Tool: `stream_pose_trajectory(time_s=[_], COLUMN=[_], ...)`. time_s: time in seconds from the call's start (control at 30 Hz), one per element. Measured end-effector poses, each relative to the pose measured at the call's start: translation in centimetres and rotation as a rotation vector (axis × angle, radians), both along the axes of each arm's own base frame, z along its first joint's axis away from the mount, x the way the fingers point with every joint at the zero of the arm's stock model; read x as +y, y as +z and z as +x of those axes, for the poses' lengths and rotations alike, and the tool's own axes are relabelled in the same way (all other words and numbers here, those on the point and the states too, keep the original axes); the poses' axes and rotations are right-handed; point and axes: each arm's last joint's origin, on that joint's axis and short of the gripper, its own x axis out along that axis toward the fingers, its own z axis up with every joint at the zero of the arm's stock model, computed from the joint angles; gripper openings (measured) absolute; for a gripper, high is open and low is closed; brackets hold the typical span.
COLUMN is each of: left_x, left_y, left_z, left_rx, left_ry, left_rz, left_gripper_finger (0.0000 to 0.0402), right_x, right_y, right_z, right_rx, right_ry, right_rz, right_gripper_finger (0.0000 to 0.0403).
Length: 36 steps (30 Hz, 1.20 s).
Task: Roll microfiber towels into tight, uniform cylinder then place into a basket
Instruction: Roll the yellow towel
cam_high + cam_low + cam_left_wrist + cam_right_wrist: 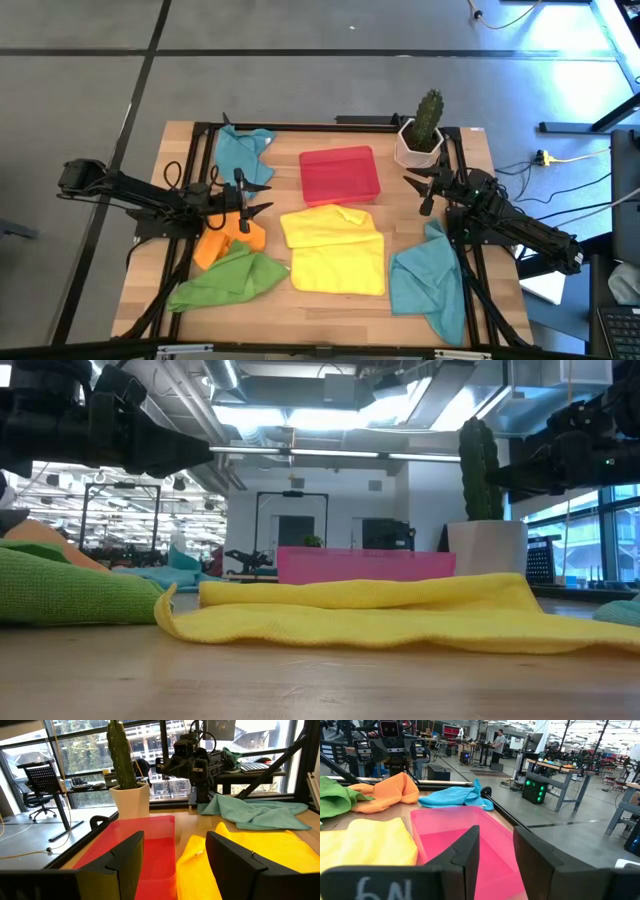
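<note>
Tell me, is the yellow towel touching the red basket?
Touching. In the high view the yellow towel has its folded top edge lying right against the red basket, with no wood showing between.

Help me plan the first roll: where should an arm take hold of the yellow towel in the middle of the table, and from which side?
Probably at the yellow towel's folded-over corner nearest the red basket. That flap is doubled and raised off the table, so fingers can get around it, while the rest lies flat. Come down from above; the left gripper and right gripper hover about equally near it, both empty.
</note>
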Motion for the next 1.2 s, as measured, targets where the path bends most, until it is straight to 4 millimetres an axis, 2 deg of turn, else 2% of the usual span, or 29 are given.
stream_pose_trajectory(time_s=[0.5,0.67,0.8,1.03,1.2], left_x=[0.0,0.0,-0.3,-1.9,-3.8], left_y=[0.1,0.1,1.1,3.7,5.3], left_z=[0.0,0.0,0.0,1.0,2.2], left_rx=[-0.007,-0.03,-0.118,-0.167,-0.106], left_ry=[-0.001,-0.01,-0.129,-0.507,-0.564], left_rz=[-0.008,-0.092,-0.112,-0.064,-0.024], left_gripper_finger=[0.0204,0.0204,0.0204,0.0204,0.0204], right_x=[0.0,0.0,0.0,0.0,0.0], right_y=[0.0,0.0,0.0,0.0,0.0], right_z=[0.0,0.0,0.0,0.0,0.0], right_rx=[0.0,0.0,0.0,0.0,0.0], right_ry=[0.0,0.0,0.0,0.0,0.0], right_rz=[0.0,0.0,0.0,0.0,0.0], right_gripper_finger=[0.0122,0.0122,0.0122,0.0122,0.0122])
